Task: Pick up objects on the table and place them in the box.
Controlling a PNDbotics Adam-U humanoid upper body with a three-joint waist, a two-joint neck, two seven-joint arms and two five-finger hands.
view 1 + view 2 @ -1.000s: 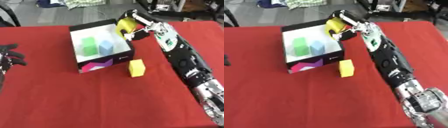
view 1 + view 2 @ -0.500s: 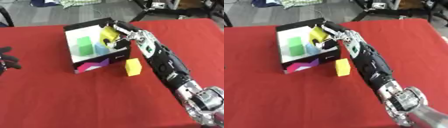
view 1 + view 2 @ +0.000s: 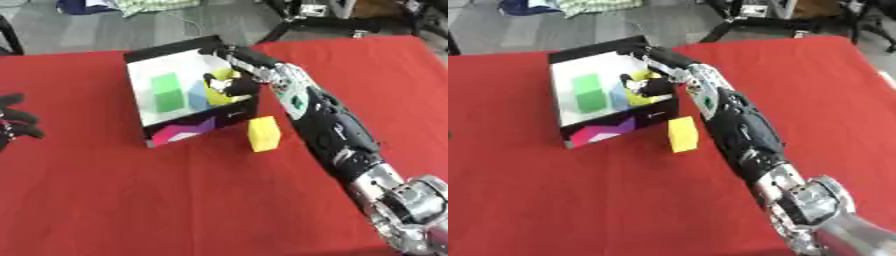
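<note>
A red table (image 3: pixel 131 200) holds an open box (image 3: pixel 175 132) with a white interior and black sides. Inside stand a green block (image 3: pixel 166 92) and a light blue block (image 3: pixel 198 96). The robot's right hand (image 3: pixel 234 85) reaches into the box, fingers open, letting go of a yellow object (image 3: pixel 220 94). A yellow block (image 3: pixel 263 133) sits just outside the box. The left hand (image 3: pixel 16 125) rests open at the left edge.

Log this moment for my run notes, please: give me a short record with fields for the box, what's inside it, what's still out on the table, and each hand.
surface: red table
box: open box, white inside, black front wall with a coloured pattern
in box: green block; light blue block
right hand: right hand inside the box, fingers open, letting go of a yellow object
on table: yellow block, just in front of the box
left hand: left hand at the view's left edge, fingers relaxed, holding nothing
</note>
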